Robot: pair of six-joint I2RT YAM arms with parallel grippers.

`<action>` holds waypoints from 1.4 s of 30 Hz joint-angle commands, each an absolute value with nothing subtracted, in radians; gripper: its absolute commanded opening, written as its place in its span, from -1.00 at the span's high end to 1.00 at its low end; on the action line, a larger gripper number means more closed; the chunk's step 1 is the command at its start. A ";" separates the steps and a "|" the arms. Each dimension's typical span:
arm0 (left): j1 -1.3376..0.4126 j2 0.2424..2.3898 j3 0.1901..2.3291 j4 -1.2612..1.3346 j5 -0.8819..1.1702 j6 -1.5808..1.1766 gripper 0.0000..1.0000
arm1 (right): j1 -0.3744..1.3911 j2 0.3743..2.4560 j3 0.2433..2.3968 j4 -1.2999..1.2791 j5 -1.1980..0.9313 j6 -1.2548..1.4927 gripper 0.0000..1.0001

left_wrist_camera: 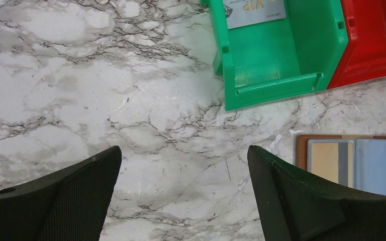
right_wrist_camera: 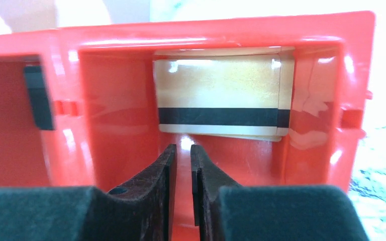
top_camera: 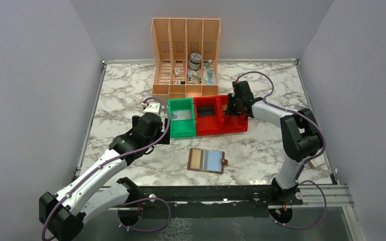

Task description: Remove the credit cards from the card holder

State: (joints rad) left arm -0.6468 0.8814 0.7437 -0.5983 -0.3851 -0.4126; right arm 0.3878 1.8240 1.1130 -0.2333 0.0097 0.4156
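Top external: open card holder [top_camera: 207, 160] lies crosswise, tab [top_camera: 225, 161] pointing right.

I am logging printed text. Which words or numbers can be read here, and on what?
"VIP": on the grey card in the green bin; smaller print beside it is too blurred to read.
Too small to read: the label on the jar in the peach organiser.
No text: the gold card in the red bin, only a black stripe.
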 commanded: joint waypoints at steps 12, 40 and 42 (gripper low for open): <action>-0.640 0.853 0.736 -0.577 -0.357 -0.406 -0.98 | 0.388 1.294 0.904 -0.199 -0.021 0.440 -0.14; -0.640 0.816 0.729 -0.578 -0.381 -0.417 -0.99 | 0.827 1.264 0.719 -0.191 -0.039 0.626 0.08; -0.641 0.815 0.729 -0.579 -0.381 -0.417 -0.99 | 0.908 1.301 0.741 -0.216 0.046 0.644 0.08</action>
